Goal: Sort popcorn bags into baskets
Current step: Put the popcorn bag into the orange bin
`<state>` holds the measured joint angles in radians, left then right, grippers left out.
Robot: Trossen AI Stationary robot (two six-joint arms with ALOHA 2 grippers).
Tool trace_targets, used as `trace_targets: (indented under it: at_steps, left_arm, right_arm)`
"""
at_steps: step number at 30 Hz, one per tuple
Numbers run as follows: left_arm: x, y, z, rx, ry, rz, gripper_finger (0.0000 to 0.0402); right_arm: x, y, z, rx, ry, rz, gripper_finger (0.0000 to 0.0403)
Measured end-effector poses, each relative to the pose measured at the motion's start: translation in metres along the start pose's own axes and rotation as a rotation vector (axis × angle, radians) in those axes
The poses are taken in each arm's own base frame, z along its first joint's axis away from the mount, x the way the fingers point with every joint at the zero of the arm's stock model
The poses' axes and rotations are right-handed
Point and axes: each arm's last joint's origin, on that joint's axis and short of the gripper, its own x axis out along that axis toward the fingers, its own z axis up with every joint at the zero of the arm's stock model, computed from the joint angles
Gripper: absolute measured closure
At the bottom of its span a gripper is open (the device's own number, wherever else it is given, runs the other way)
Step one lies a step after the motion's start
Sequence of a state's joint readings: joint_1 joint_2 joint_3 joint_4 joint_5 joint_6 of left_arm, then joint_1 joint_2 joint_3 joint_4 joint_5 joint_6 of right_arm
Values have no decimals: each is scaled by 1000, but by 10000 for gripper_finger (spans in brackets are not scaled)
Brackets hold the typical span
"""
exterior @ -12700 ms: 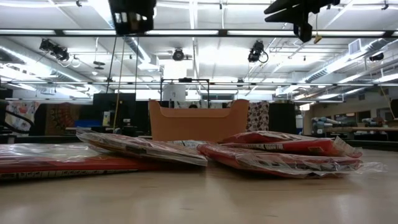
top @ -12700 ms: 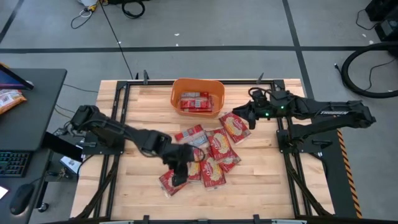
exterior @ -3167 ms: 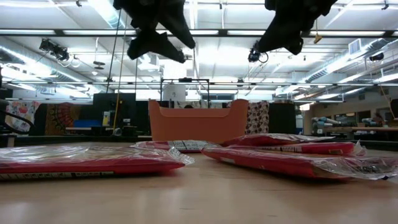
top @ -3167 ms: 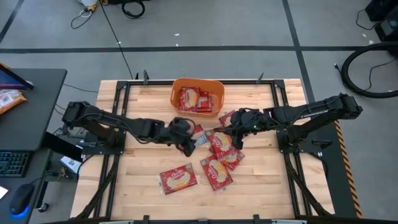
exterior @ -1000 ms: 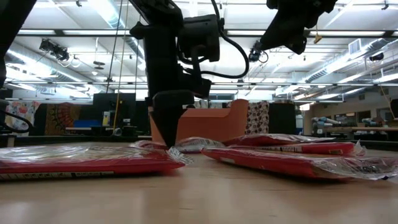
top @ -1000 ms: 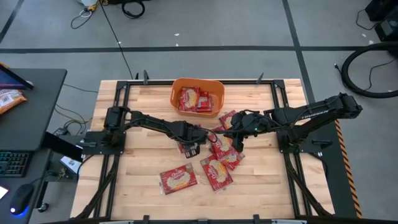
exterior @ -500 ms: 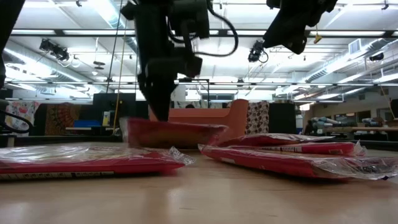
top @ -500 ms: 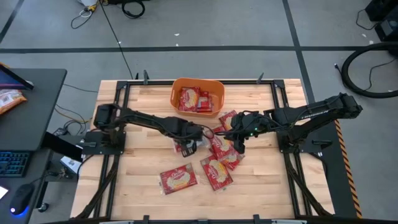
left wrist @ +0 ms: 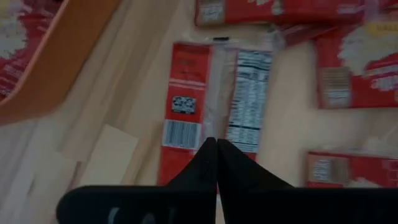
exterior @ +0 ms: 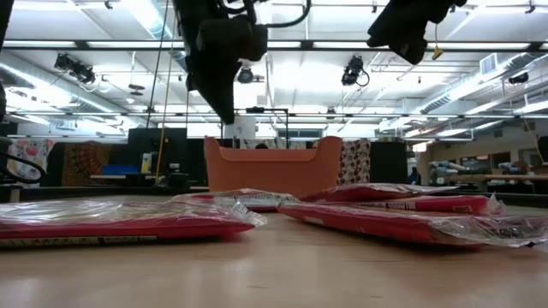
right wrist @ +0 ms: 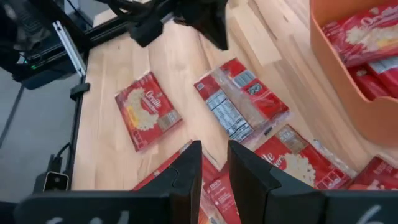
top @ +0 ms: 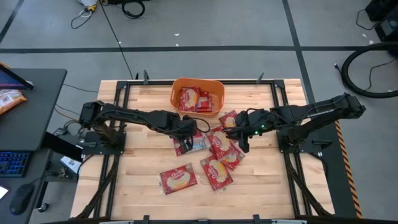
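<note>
While the left arm reaches across the table's middle, we read the scene so:

Left gripper (top: 188, 132): our fingers (left wrist: 214, 163) are pressed together with nothing between them; we hang above the table, over the label-side-up packet.

Label-side-up packet (top: 191, 144): this popcorn bag lies flat on the wood, barcode and nutrition panel showing; in the wrist view it sits just beyond our closed fingertips, not gripped.

Right gripper (top: 243, 142): our fingers (right wrist: 250, 176) stand slightly parted and hold nothing; we hover over the cluster of bags at 3 o'clock from the left gripper.

Cluster of bags (top: 222, 144): several red packets overlap at table centre, with two more toward 6 o'clock, the lone bag (top: 178, 179) and its neighbour (top: 216, 173).

Basket (top: 198, 83): the orange tub sits at 12 o'clock on the table, near the far edge, with red popcorn bags (top: 195, 99) already inside.

Table (top: 143, 158): pale wooden planks in a dark frame.

Low view: the basket (exterior: 270, 168) stands behind flat packets (exterior: 390, 216); both arms hang above.
</note>
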<state>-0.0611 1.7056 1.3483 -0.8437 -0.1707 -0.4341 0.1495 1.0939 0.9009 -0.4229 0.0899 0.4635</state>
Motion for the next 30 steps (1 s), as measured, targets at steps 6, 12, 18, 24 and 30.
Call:
trace_targets:
  at_steps: [6, 12, 18, 24, 30]
  left_arm:
    - [-1, 1, -8, -34, 73, 20, 356]
    - [25, 18, -25, -54, 221, -126, 326]
    - [55, 42, -43, -163, 270, -159, 323]
    - [67, 66, -39, -226, 214, -158, 322]
    - [69, 85, -28, -240, 152, -244, 319]
  right_arm:
    - [-8, -1, 3, -14, -38, -6, 321]
    - [-8, -1, 2, -14, -36, -9, 321]
    - [-8, -1, 2, 11, -35, -8, 321]
    - [-8, -1, 2, 26, -33, -9, 321]
    - [-8, -1, 2, 46, -33, -9, 321]
